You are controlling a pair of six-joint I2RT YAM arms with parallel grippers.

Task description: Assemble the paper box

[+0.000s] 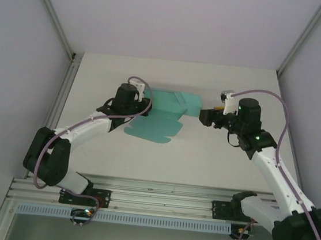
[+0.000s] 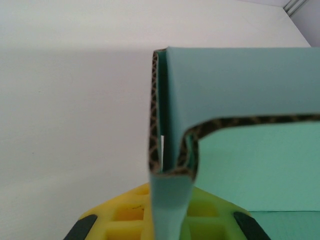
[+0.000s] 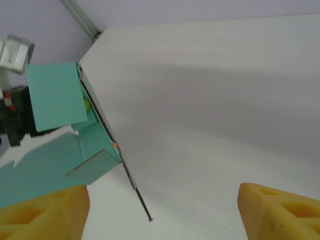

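Observation:
The paper box (image 1: 161,120) is a teal-green card sheet, partly folded, held up above the table's middle. My left gripper (image 1: 145,104) is shut on its left edge. In the left wrist view a doubled-over wall of the paper box (image 2: 170,200) stands pinched between the yellow fingers (image 2: 122,217), with brown corrugated edges showing. My right gripper (image 1: 203,117) sits at the sheet's right end. Its yellow fingers (image 3: 272,210) stand far apart, and a raised flap of the paper box (image 3: 92,145) is near the left finger, with a thin card edge reaching down between them.
The white table (image 1: 213,166) has bare room to the right and front of the sheet. Aluminium rails (image 1: 151,203) run along the near edge. Enclosure walls and corner posts (image 1: 69,52) close in the back and sides. The left arm's wrist (image 3: 15,115) shows behind the flap.

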